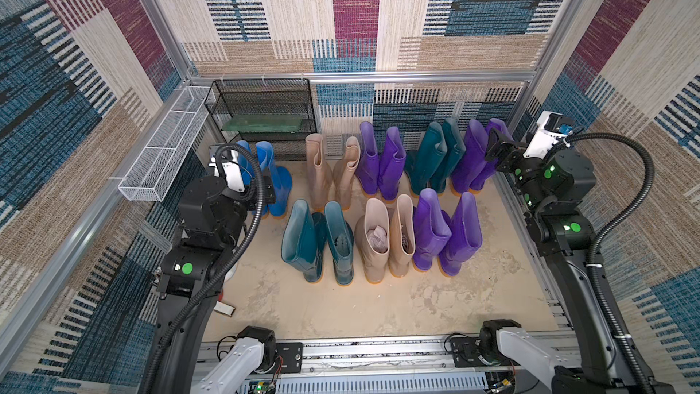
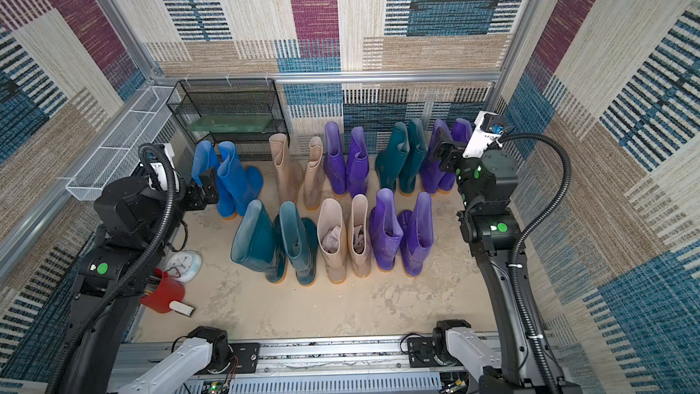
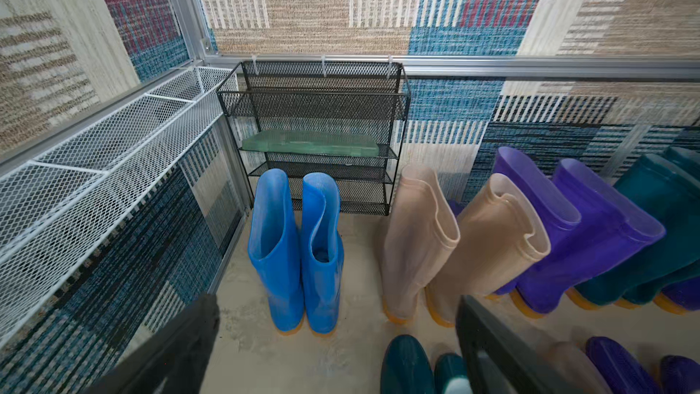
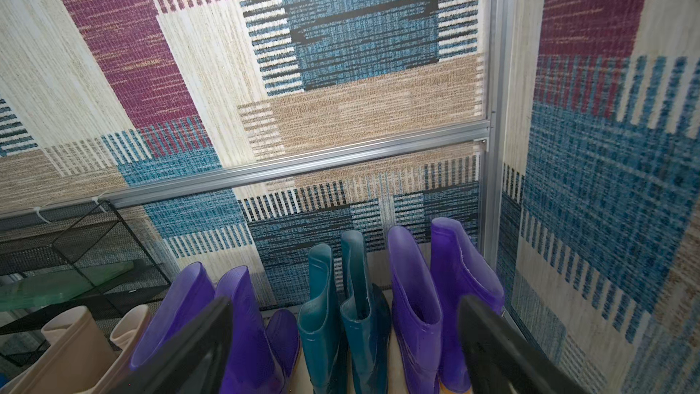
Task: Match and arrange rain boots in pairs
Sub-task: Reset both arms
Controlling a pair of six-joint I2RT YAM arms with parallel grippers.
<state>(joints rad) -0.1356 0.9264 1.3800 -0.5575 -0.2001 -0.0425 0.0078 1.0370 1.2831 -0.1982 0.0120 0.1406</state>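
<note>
The rain boots stand upright in two rows on the beige floor. From left, the back row holds a blue pair [image 1: 280,191] [image 3: 295,259], a beige pair [image 1: 318,172], a purple pair [image 1: 390,168], a teal pair [image 1: 428,161] [image 4: 341,316] and another purple pair [image 1: 469,161] [image 4: 416,312]. The front row has teal [image 1: 303,244], beige [image 1: 375,244] and purple [image 1: 432,236] pairs. My left gripper [image 1: 265,191] [image 3: 333,354] hangs open and empty beside the blue pair. Above the back-right purple pair, my right gripper [image 1: 498,144] [image 4: 346,346] is open and empty.
A black mesh rack [image 1: 261,108] holding a green slab [image 1: 265,123] stands against the back wall. A white mesh basket [image 1: 163,153] hangs on the left wall. A red cup [image 2: 163,291] and a small white clock [image 2: 183,265] sit by the left arm's base.
</note>
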